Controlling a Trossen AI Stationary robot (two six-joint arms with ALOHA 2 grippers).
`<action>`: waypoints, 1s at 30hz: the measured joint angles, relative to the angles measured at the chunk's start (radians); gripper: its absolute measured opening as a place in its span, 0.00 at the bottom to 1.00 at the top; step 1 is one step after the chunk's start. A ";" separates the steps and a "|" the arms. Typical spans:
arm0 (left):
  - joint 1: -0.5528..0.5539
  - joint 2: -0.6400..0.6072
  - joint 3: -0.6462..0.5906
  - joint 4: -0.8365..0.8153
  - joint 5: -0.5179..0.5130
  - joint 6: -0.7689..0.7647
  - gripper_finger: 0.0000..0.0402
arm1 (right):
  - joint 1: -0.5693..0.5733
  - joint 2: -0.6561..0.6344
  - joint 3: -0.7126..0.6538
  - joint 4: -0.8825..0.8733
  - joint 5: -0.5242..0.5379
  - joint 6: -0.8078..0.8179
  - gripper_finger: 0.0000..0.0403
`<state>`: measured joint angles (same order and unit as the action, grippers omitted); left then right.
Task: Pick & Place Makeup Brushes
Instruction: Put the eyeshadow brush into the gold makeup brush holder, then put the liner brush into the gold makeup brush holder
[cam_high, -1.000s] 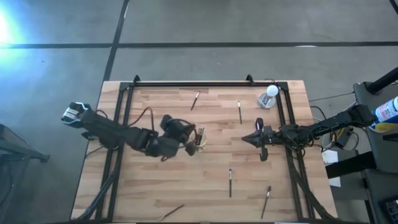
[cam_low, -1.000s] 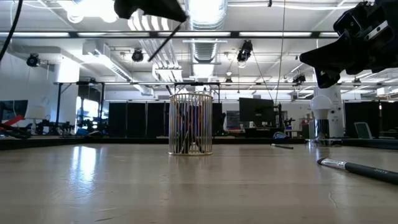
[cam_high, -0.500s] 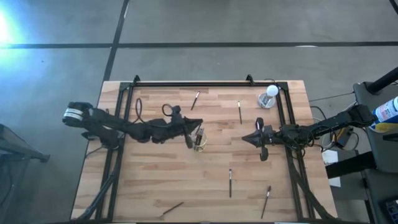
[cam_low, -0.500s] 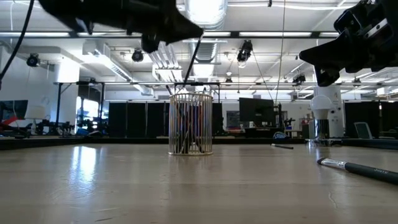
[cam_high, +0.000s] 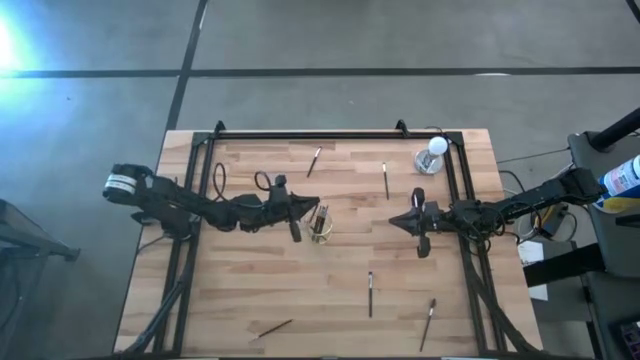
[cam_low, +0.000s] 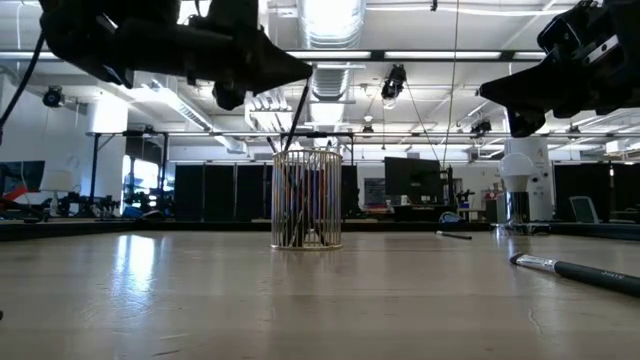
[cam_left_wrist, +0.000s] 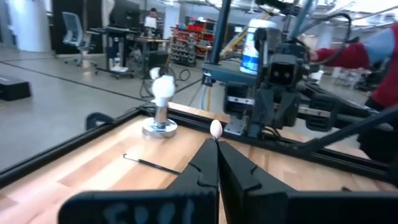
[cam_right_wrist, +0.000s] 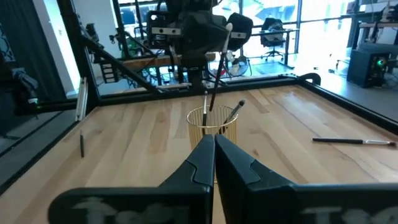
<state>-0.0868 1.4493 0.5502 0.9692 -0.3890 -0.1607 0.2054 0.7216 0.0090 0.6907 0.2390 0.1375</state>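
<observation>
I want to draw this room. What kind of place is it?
Probably a big robot lab or workshop. Office chairs and desks stand on a wide open floor, pipes and lights hang from the ceiling, and two robot arms work at a wooden table.

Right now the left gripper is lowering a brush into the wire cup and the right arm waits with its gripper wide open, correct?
Not quite: the right gripper is shut, as the right wrist view shows. The left gripper does hold a brush over the wire cup.
</observation>
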 joint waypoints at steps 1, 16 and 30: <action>0.000 0.014 0.005 0.007 0.012 0.000 0.00 | 0.000 0.000 0.000 0.000 0.000 0.000 0.02; 0.000 0.149 0.074 0.001 0.022 -0.019 0.01 | 0.000 0.000 0.000 -0.002 -0.001 0.000 0.02; 0.001 0.048 0.087 -0.177 -0.002 -0.034 0.17 | 0.000 0.000 0.000 -0.002 -0.003 0.017 0.02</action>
<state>-0.0860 1.4977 0.6373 0.7927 -0.3914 -0.1946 0.2054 0.7216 0.0090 0.6882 0.2359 0.1547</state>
